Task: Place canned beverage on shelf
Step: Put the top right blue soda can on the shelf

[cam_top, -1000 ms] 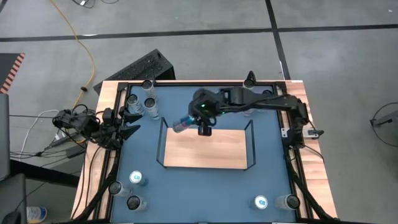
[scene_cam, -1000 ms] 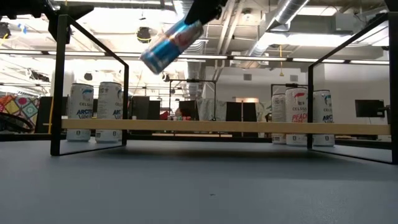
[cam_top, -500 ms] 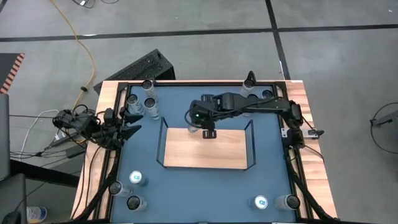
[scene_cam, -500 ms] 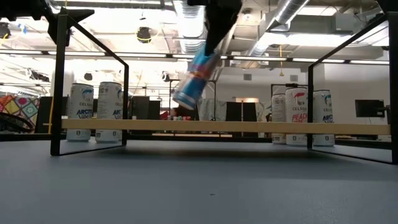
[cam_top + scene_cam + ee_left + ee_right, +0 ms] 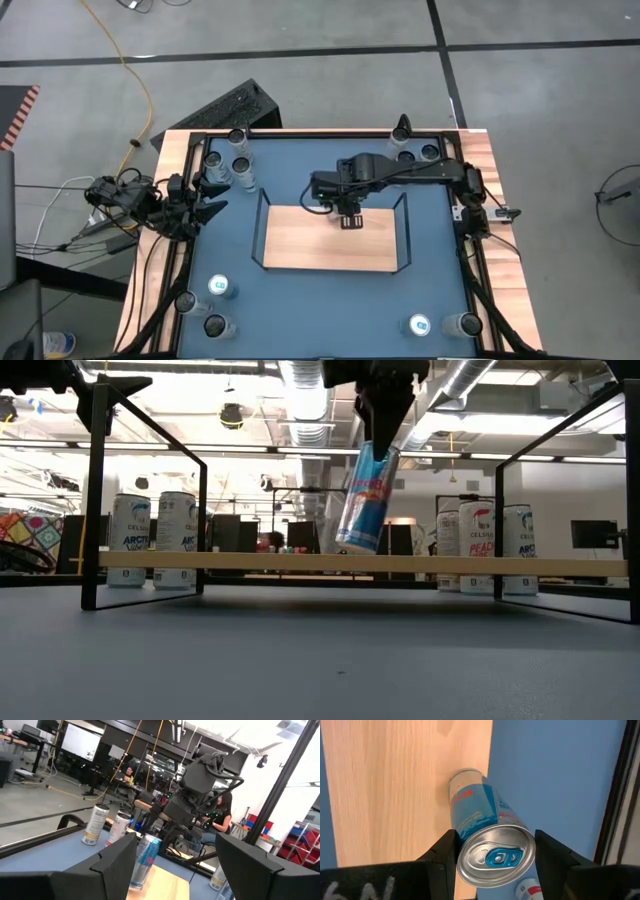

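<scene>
two white cans (image 5: pixel 153 540) stand on the blue table (image 5: pixel 330 300). more cans (image 5: pixel 483 546) stand across it. a yellow cable (image 5: pixel 135 85) lies on the floor.

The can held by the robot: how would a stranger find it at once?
Find the light-wood shelf in the middle of the blue table. Above its far edge the right gripper holds a slim blue and silver can, the only tilted one, off the surface.
</scene>
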`<control>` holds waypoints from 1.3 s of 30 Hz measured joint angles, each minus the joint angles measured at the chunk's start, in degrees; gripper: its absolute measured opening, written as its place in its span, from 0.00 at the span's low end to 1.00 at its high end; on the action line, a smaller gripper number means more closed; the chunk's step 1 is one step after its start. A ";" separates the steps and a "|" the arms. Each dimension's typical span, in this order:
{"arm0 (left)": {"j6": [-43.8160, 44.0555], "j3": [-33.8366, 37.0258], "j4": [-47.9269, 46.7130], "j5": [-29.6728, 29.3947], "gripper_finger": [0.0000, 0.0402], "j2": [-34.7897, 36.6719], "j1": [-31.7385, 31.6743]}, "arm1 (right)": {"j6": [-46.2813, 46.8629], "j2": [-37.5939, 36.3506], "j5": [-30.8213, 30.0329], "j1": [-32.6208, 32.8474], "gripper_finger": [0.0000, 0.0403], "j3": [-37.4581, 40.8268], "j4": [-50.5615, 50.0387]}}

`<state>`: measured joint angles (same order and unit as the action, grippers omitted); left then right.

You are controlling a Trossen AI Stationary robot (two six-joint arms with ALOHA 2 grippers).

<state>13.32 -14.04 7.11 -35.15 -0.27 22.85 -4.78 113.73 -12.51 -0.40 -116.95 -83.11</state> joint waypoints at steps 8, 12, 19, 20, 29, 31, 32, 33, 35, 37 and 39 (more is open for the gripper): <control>-0.02 0.00 -0.16 -0.01 0.64 0.00 0.00 | -1.13 0.00 0.43 0.04 0.46 0.00 -2.56; -0.02 0.00 -0.15 -0.01 0.64 0.00 -0.02 | -1.22 0.00 0.47 0.00 0.47 0.00 -2.01; -0.02 0.00 -0.14 0.01 0.64 0.00 0.00 | -1.27 0.00 0.65 0.04 0.52 0.00 -4.10; -0.02 0.00 -0.15 0.01 0.64 0.00 -0.02 | -1.27 0.00 0.63 0.02 0.52 0.00 -4.09; -0.04 0.00 -0.17 0.01 0.64 0.00 -0.01 | -1.29 0.00 0.63 0.02 0.56 0.00 -4.70; -0.04 0.00 -0.17 0.01 0.64 0.00 -0.02 | -1.29 0.00 0.64 0.02 0.58 0.00 -4.63; -0.04 0.00 -0.17 0.01 0.64 0.00 -0.02 | -1.27 0.00 0.63 0.02 0.59 0.00 -4.65; -0.04 0.00 -0.17 0.01 0.64 0.00 -0.02 | -1.27 0.00 0.63 0.02 0.60 0.00 -4.63; -0.07 0.00 -0.17 0.03 0.64 0.00 -0.02 | -1.23 0.00 0.65 0.02 0.63 0.00 -4.66; -0.21 0.00 -0.17 0.03 0.64 0.00 0.00 | -0.77 0.00 0.75 0.02 0.65 0.00 -4.71; -0.21 0.00 -0.17 0.06 0.64 0.00 -0.01 | 0.01 -0.01 1.77 0.02 0.66 0.00 -4.75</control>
<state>13.10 -14.04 6.94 -35.09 -0.27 22.84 -4.77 113.72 -10.74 -0.39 -116.95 -87.86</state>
